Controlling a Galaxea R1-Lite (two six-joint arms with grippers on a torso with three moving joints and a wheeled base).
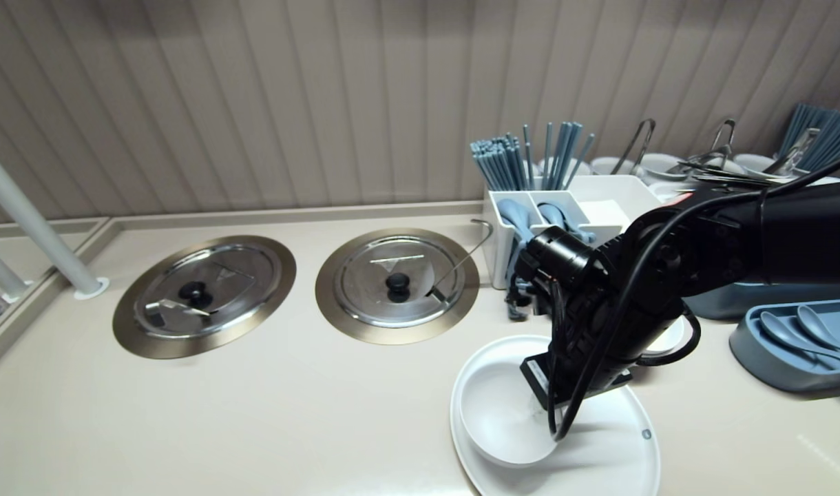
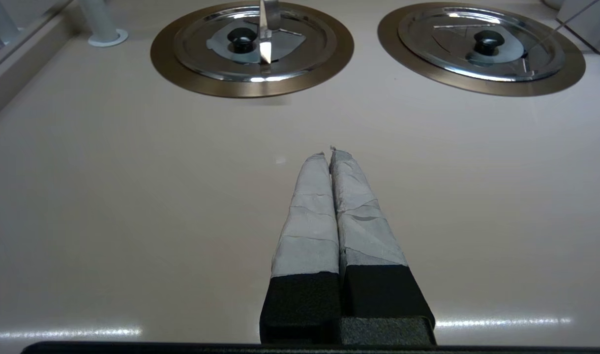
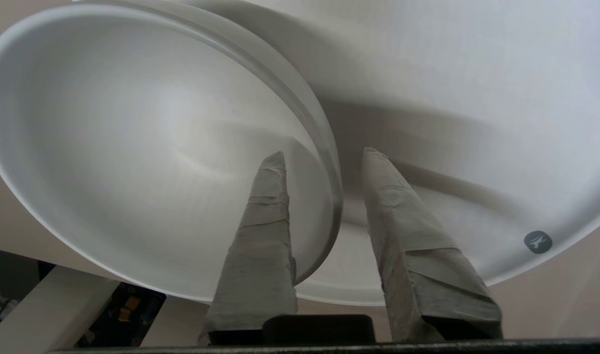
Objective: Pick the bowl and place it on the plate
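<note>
- White bowl sat on the left part of a white plate, near the front of the beige counter.
- Your right pincer straddled the bowl's rim on its right side. One taped finger was inside the bowl and the other outside, over the plate. The jaws stood parted with the rim between them, not pinched, so it gripped nothing.
- Behind the plate you had a white cutlery caddy with blue chopsticks; a blue spoon tray lay to the right.
- Two steel lids sat in the counter to the left.
- Your left pincer hung clenched and empty over bare counter, well apart from the bowl.
</note>
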